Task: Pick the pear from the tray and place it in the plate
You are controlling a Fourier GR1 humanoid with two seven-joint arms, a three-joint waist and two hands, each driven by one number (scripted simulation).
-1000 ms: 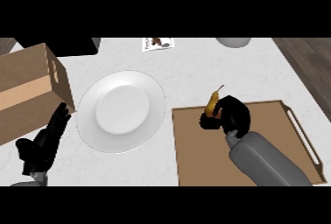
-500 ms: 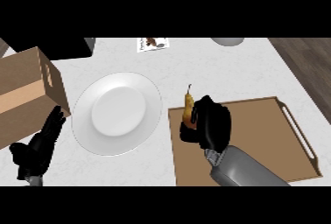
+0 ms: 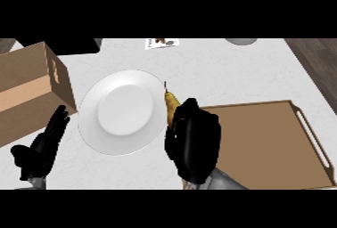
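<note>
My right hand [image 3: 193,140] is curled round a yellow-brown pear [image 3: 171,101], whose top and stem stick out above the fingers. The pear hangs over the right rim of the white plate [image 3: 121,111], to the left of the brown tray [image 3: 270,142]. The hand hides the pear's lower part. The tray holds nothing that I can see. My left hand [image 3: 41,147] rests open at the lower left, fingers up, just left of the plate.
A cardboard box [image 3: 30,87] stands at the left, close to the plate and my left hand. A small card [image 3: 161,42] and a grey round object [image 3: 241,41] lie at the counter's far edge. The counter's dark edge runs down the right side.
My right hand has carried the pear left, from above the tray's left part to the plate's right rim. The left hand has stayed in place.
</note>
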